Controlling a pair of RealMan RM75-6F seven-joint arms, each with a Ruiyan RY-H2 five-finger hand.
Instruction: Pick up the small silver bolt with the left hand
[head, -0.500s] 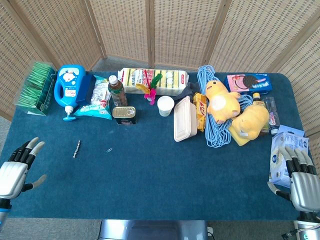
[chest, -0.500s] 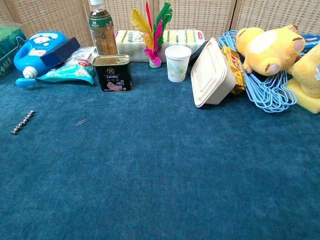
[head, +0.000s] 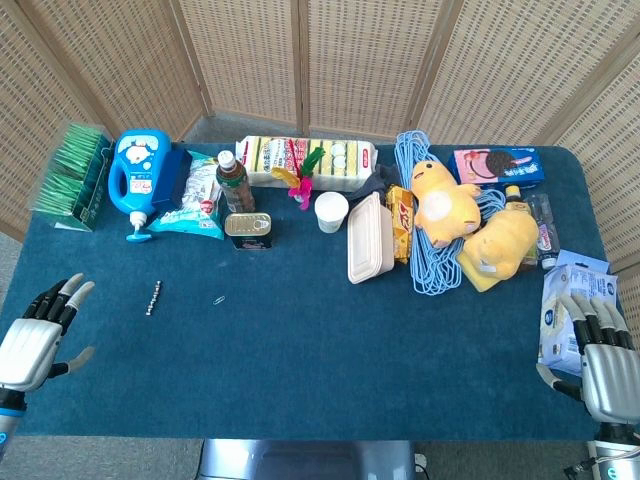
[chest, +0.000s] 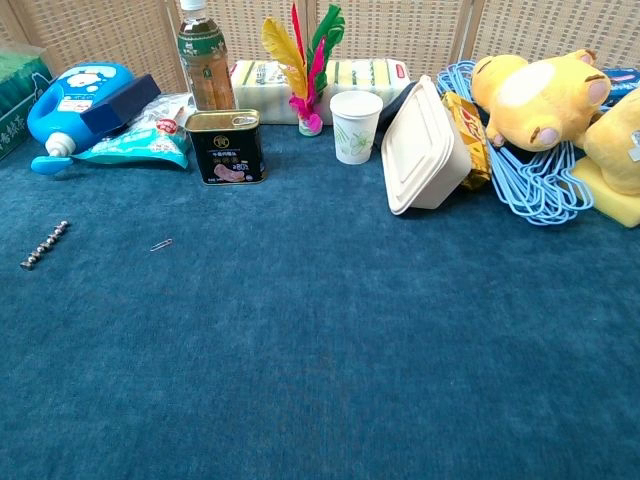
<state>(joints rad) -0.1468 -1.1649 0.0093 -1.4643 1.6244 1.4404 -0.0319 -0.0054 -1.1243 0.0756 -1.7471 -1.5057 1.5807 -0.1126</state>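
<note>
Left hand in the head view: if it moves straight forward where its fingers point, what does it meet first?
Probably bare blue cloth, then the green packet box. The left hand seems to pass left of the silver bolt.

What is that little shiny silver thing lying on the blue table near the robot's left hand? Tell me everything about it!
The small silver bolt is a thin, shiny metal stick that looks knobbly, like a row of tiny beads stuck together. It lies flat on the blue table cloth, slanted a little, toward the left side of the table. Nothing touches it. A small paper clip lies just to its right, and the open left hand hangs off to its left, not touching it. The blue detergent bottle lies farther back.
</note>
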